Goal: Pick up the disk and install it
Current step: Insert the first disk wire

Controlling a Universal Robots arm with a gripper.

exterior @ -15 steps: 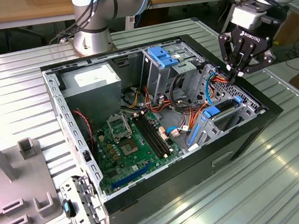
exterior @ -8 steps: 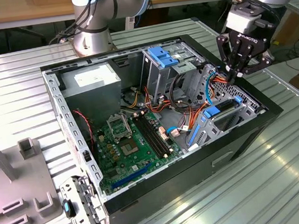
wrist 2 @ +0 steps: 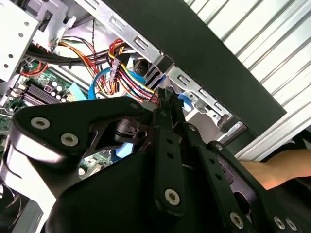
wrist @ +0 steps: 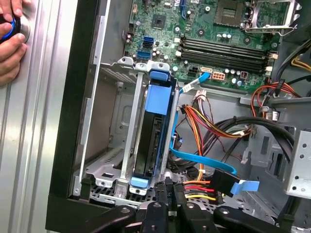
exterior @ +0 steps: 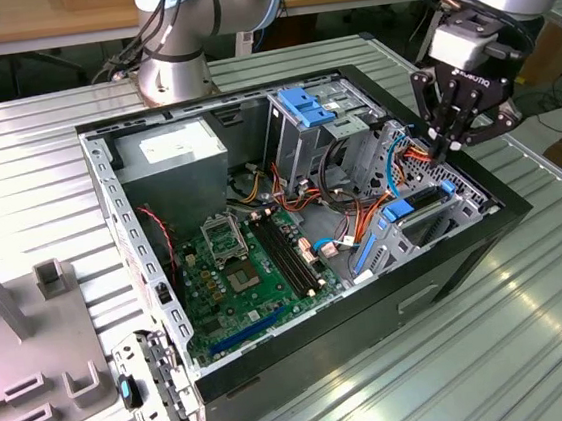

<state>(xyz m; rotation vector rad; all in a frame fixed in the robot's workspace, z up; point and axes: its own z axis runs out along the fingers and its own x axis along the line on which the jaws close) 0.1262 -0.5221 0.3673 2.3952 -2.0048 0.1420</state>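
Disk (wrist: 154, 136) seated on edge in the drive cage (wrist: 114, 145) of the open computer case (exterior: 465, 241).
Tool (exterior: 451, 137) pinched together, holding a cable connector, hovering just above the disk's blue rail end, beside the coloured cables (wrist: 209, 121).

Bright, even light from overhead fills the exterior view, and the ribbed metal desk (exterior: 534, 325) throws back pale glare streaks beside the computer case (exterior: 292, 219). Inside the case, shadow pools under the drive cage and along the wall nearest the power supply. The green motherboard (exterior: 257, 273) stays clear and well lit. In the second wrist view, the black gripper (wrist 2: 165, 104) body looms close and soft, a white highlight glinting off its rounded link, while the cables behind it look sharper. In the first wrist view, the disk (wrist: 155, 131) sits crisp, its blue rail glowing, and the desk strip beside the case washes out pale.
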